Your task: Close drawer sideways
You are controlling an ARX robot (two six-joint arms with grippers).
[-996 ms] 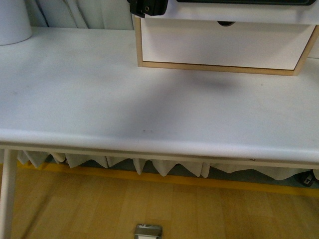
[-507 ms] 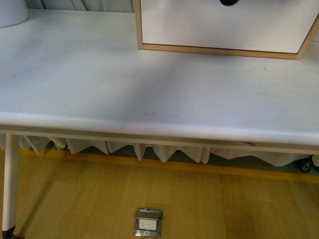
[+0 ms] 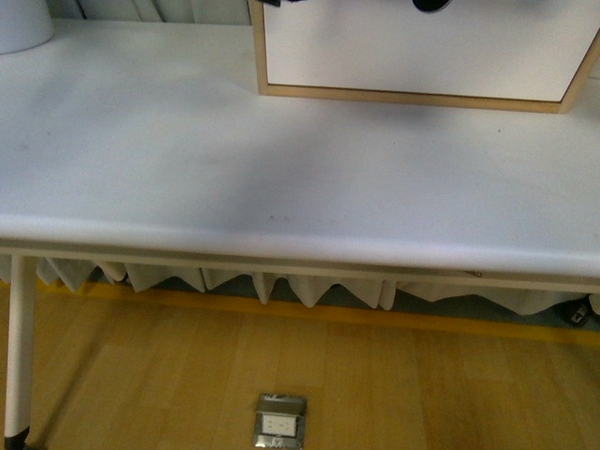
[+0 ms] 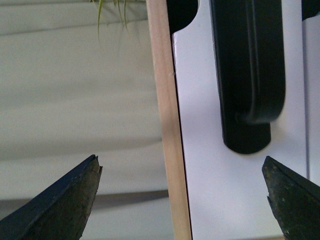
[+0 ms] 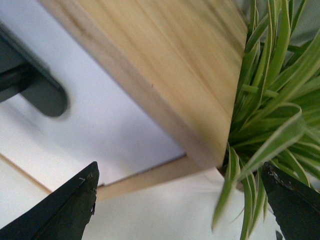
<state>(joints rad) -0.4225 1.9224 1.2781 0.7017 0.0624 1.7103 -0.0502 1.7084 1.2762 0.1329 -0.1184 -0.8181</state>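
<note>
In the left wrist view the drawer's white front (image 4: 205,175) fills the right half, with the rounded end of its black bar handle (image 4: 250,75) and a dark notch (image 4: 182,12). The cabinet's light wood edge (image 4: 165,125) runs beside it. My left gripper (image 4: 180,200) is open and empty, its fingertips (image 4: 65,205) straddling that edge, apart from it. In the right wrist view the handle's other end (image 5: 35,85) and the white front (image 5: 115,130) show beside the wood side wall (image 5: 165,65). My right gripper (image 5: 180,200) is open and empty near that corner.
The front view shows the white table (image 3: 281,169) and, at its back, the wood-framed cabinet's plain lower front (image 3: 412,52); the handled drawer is above the frame. A white cylinder (image 3: 19,23) stands back left. In the right wrist view a striped green plant (image 5: 270,125) crowds the cabinet's right side.
The front view has tilted down: the cabinet slid up the frame, and the black handle and the gripper at the top edge left it. Little has moved in the last half second.
</note>
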